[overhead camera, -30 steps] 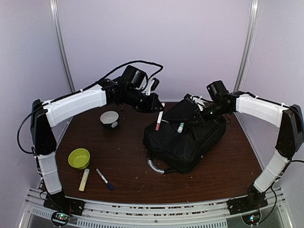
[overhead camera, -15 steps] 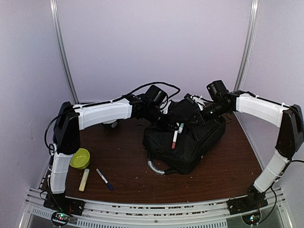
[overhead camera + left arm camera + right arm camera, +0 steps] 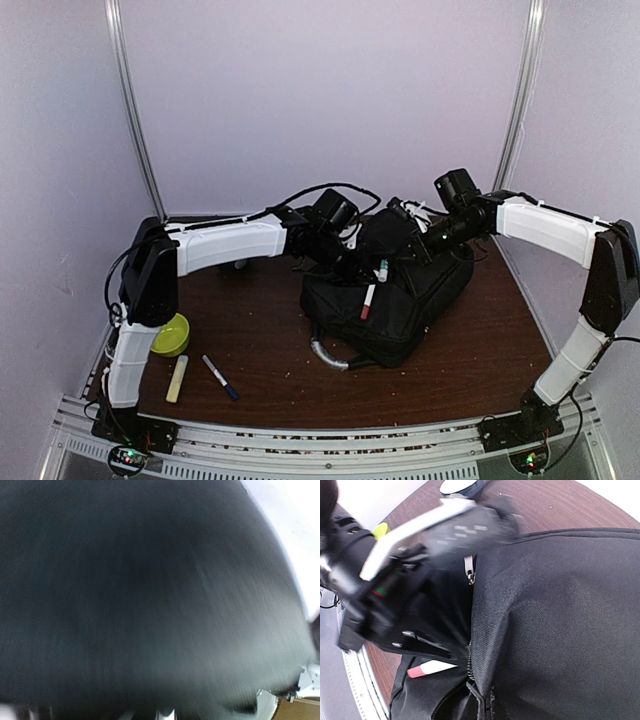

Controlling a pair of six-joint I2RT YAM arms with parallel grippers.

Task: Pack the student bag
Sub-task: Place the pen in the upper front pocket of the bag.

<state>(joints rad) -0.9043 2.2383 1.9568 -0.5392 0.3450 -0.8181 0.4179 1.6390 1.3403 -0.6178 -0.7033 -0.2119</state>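
Note:
The student bag (image 3: 400,300), black with a grey curved handle (image 3: 328,355), lies at the table's middle right. Its top flap (image 3: 385,235) is lifted, and my right gripper (image 3: 410,245) is shut on that fabric, its fingers hidden in the right wrist view. My left gripper (image 3: 358,272) reaches over the bag's opening, shut on a white marker with a red cap (image 3: 367,300) that points down at the bag (image 3: 560,620). The same marker (image 3: 427,669) pokes out beneath the left gripper. A green-capped marker (image 3: 381,268) rests at the opening. Blurred dark fabric (image 3: 150,600) fills the left wrist view.
A lime green bowl (image 3: 170,335), a pale yellow stick (image 3: 177,378) and a blue marker (image 3: 220,377) lie at the front left of the brown table (image 3: 270,340). Part of a white bowl (image 3: 460,486) shows beneath my left arm.
My left arm has swung right from above the white bowl to the bag, carrying the red-capped marker, and has lowered it at the opening. The right arm has held still.

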